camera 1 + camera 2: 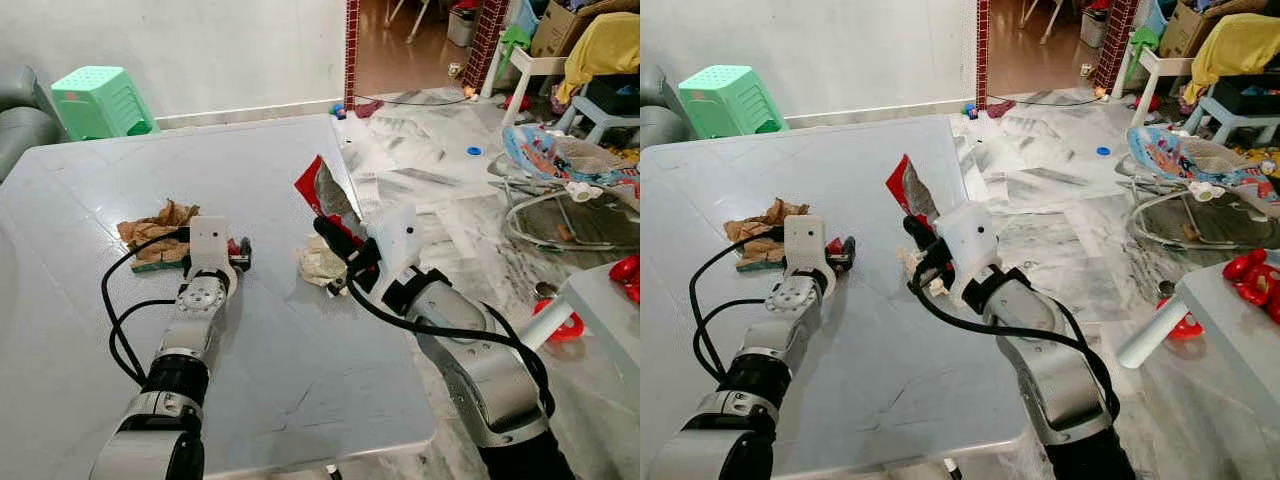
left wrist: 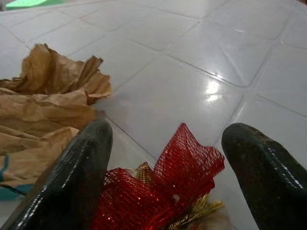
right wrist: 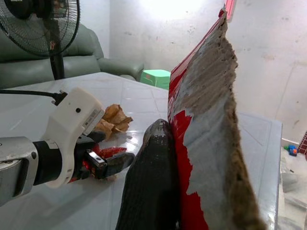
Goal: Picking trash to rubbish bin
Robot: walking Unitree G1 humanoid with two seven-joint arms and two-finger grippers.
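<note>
Right gripper point(image 1: 335, 238) clamps one red wrapper point(image 1: 322, 190); left gripper point(image 2: 168, 191), spread, straddles one red mesh scrap point(image 2: 158, 191).

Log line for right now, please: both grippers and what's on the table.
right gripper: shut on red wrapper, lifted | left gripper: open around red mesh scrap | table: brown paper, white wad

bright daylight, sharp views; glare on the glossy table point(image 2: 211, 88).

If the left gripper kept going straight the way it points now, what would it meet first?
Probably the red mesh scrap with gold trim, lying between the left gripper's open fingers on the white tiled table; depth is uncertain.
</note>
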